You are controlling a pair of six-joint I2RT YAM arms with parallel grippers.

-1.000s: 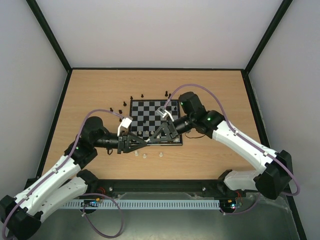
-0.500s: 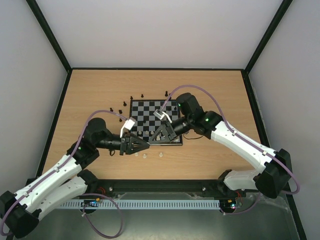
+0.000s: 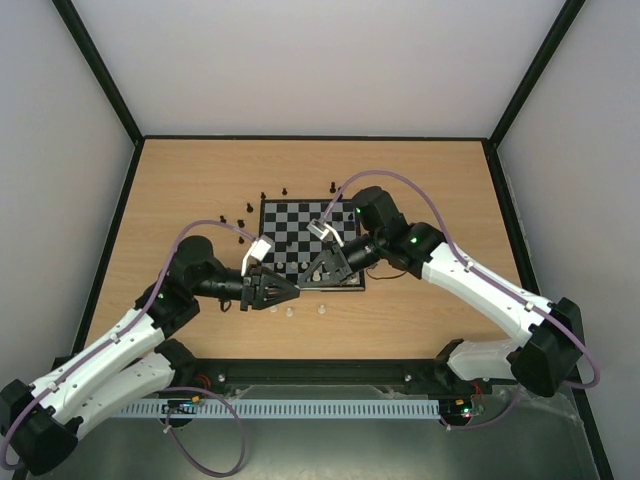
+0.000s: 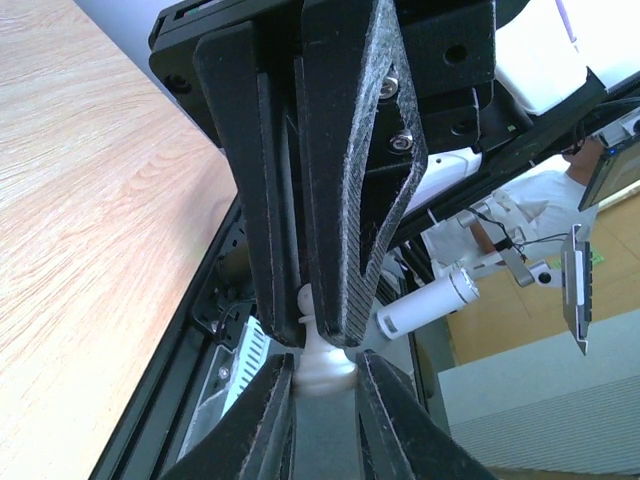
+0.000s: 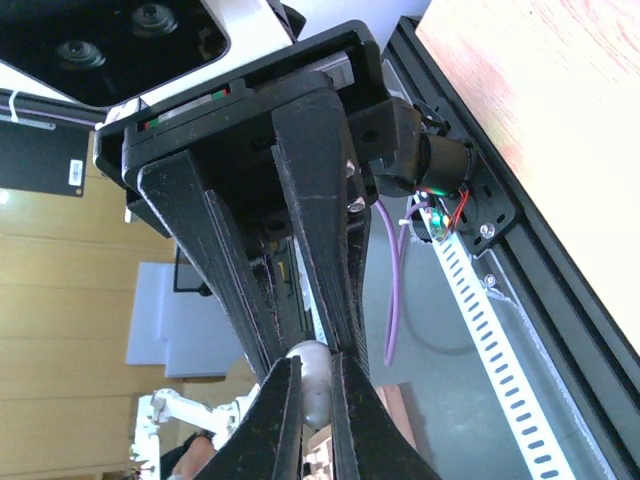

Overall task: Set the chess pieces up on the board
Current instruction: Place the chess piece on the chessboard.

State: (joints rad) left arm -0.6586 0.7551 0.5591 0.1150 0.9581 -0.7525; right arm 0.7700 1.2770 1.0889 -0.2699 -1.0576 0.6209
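The black-and-silver board (image 3: 300, 215) lies mid-table. My two grippers meet tip to tip just above its near edge. The left gripper (image 3: 294, 290) and the right gripper (image 3: 305, 282) both grip one cream-white pawn. In the left wrist view my left gripper (image 4: 325, 365) is closed on the pawn's base (image 4: 322, 368), and the right gripper's fingers (image 4: 360, 220) clamp its head from above. In the right wrist view my right gripper (image 5: 315, 375) pinches the pawn's rounded end (image 5: 312, 392) under the left gripper's fingers (image 5: 310, 230). A few pieces show on the board.
Three white pieces (image 3: 290, 312) stand on the wood just in front of the board. Several black pieces (image 3: 241, 222) are scattered off its far-left corner and along its far edge (image 3: 331, 186). Black frame rails border the table.
The left gripper moved right to meet the right gripper's tip and narrowed its jaws. The right gripper shifted slightly left. Little differs over the last half second.
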